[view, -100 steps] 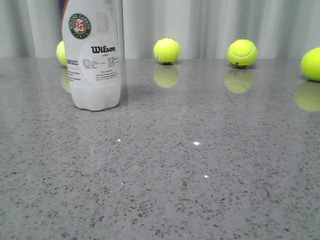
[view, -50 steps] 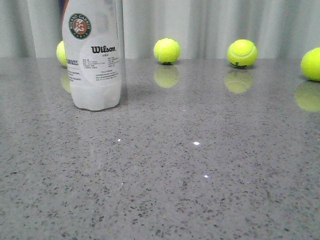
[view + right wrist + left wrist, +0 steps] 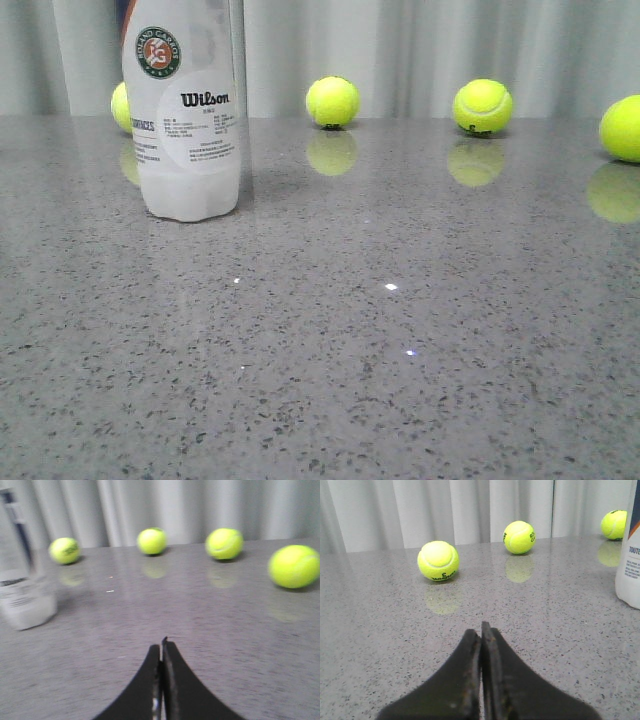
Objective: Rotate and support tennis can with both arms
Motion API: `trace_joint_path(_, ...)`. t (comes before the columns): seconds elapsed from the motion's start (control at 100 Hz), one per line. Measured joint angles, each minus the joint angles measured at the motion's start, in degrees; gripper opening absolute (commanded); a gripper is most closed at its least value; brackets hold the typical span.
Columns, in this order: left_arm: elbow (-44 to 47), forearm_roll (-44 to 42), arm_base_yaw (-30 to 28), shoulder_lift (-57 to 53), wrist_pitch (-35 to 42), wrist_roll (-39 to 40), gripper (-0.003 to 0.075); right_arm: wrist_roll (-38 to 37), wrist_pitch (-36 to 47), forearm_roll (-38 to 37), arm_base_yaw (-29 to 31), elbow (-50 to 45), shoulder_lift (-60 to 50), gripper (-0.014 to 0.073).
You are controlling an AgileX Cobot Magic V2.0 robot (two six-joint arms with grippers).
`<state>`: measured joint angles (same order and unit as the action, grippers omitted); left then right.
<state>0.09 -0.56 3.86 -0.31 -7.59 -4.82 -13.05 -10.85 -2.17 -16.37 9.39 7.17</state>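
The tennis can (image 3: 188, 110) stands upright on the grey table at the far left of the front view, white with the round Roland Garros emblem and "Wilson" text; its top is cut off by the frame. It also shows at the edge of the left wrist view (image 3: 629, 555) and blurred in the right wrist view (image 3: 22, 575). My left gripper (image 3: 481, 630) is shut and empty, low over the table, apart from the can. My right gripper (image 3: 161, 646) is shut and empty, also well away from the can. Neither gripper shows in the front view.
Yellow-green tennis balls lie along the back of the speckled grey table (image 3: 350, 330): one half hidden behind the can (image 3: 121, 105), one at the middle (image 3: 332, 101), one right of it (image 3: 482, 106), one at the right edge (image 3: 622, 127). A pale curtain hangs behind.
The front view has shifted very slightly; the can and balls stay in place. No gripper has entered the front view.
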Motion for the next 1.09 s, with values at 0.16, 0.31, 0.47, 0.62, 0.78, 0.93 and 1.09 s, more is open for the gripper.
trace_joint_path(0.16, 0.0, 0.0, 0.0, 0.0, 0.0, 0.0, -0.0018, 0.0, 5.9, -4.71, 10.3, -7.2, -0.92, -0.006)
trace_joint_path(0.31, 0.0, 0.0, 0.0, 0.0, 0.0, 0.04, -0.0018, 0.0, 7.58, -5.12, 17.41, -10.85, -5.9, -0.006)
trace_joint_path(0.47, 0.0, 0.0, 0.0, 0.0, 0.0, 0.04, -0.0018, 2.74, 7.56, -3.71, 19.39, -10.85, -7.71, -0.006)
trace_joint_path(0.62, 0.0, 0.0, 0.0, 0.0, 0.0, 0.04, -0.0018, 5.37, 7.46, -1.91, 19.52, -10.85, -7.71, -0.006)
trace_joint_path(0.78, 0.0, 0.0, 0.0, 0.0, 0.0, 0.04, -0.0018, 5.92, 7.35, -1.57, 19.56, -10.85, -7.71, -0.006)
trace_joint_path(0.93, 0.0, 0.0, 0.0, 0.0, 0.0, 0.04, -0.0018, 6.04, 7.33, -1.51, 19.56, -10.85, -7.71, -0.006)
trace_joint_path(1.09, 0.0, 0.0, 0.0, 0.0, 0.0, 0.04, -0.0018, 6.04, 7.23, -1.43, 19.56, -10.85, -7.71, -0.006)
